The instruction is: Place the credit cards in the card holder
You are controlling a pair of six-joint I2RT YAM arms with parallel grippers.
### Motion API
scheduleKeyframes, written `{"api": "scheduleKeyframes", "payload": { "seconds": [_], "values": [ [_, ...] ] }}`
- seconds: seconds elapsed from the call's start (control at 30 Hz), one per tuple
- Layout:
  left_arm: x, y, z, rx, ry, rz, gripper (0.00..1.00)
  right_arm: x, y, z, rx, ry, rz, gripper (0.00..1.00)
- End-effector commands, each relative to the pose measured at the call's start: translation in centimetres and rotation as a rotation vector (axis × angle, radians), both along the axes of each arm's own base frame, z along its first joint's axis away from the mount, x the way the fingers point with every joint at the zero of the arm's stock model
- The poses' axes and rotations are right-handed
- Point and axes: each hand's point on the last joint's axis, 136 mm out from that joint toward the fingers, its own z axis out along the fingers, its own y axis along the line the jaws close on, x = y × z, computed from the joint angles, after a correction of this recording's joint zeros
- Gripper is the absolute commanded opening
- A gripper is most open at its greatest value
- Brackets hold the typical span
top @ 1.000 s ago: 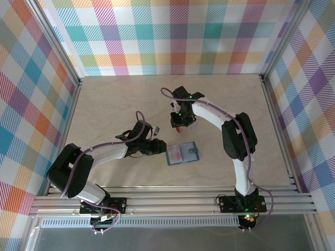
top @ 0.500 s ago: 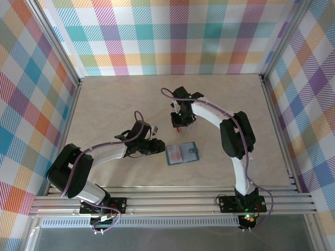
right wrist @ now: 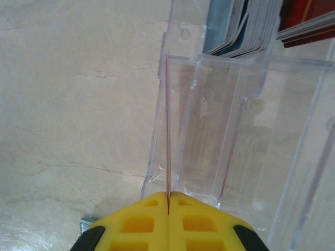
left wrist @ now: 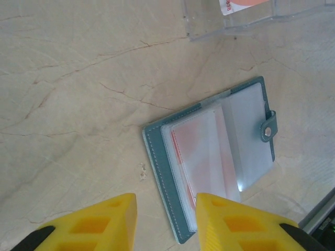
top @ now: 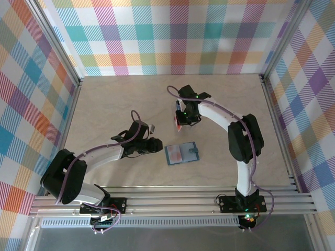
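Observation:
The teal card holder (top: 181,153) lies open on the table, with a red card (left wrist: 196,151) inside one of its clear sleeves. My left gripper (top: 156,146) is open at the holder's left edge; in the left wrist view the yellow fingers (left wrist: 107,219) stand astride the stitched outer edge. My right gripper (top: 181,117) is shut on a thin red credit card (right wrist: 168,130), seen edge-on and held upright beside the clear case. That card shows as a red patch (top: 179,125) under the gripper. More credit cards (right wrist: 235,26) stand in the case.
A clear plastic case (right wrist: 235,130) with several slots sits on the table under my right gripper, its corner (left wrist: 235,21) just beyond the holder. Checked walls and metal rails (top: 172,201) bound the marble-look table.
My right gripper has shut on the red card and shifted a little right and back with it. The left gripper has drawn slightly left; the holder has not moved.

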Motion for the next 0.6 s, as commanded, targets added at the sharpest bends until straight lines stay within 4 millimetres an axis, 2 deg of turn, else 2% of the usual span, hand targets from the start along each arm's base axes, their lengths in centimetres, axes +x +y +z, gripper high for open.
{"api": "scheduleKeyframes", "payload": {
  "seconds": [0.0, 0.1, 0.17, 0.23, 0.37, 0.57],
  "values": [
    [2.5, -0.9, 1.5, -0.03, -0.016, 0.052, 0.35, 0.1, -0.9, 0.9, 0.003, -0.013, -0.031, 0.02],
    [4.7, -3.4, 2.0, -0.106, 0.015, 0.052, 0.23, 0.0, -1.0, 0.6, 0.009, -0.006, -0.03, 0.02],
    [6.7, -4.8, 1.9, -0.127, 0.034, 0.071, 0.08, 0.0, -1.0, 0.5, 0.02, 0.003, -0.032, 0.02],
    [8.6, -6.3, 1.8, -0.162, 0.053, 0.079, 0.01, 0.1, -0.9, 0.5, 0.026, 0.004, -0.032, 0.02],
    [11.9, -8.9, 0.9, -0.234, 0.11, 0.091, 0.0, -0.1, -0.9, 1.0, 0.036, 0.003, -0.028, 0.02],
    [14.9, -10.1, 0.7, -0.262, 0.124, 0.107, 0.0, -0.2, -1.1, 1.4, 0.04, -0.001, -0.025, 0.03]
  ]
}}
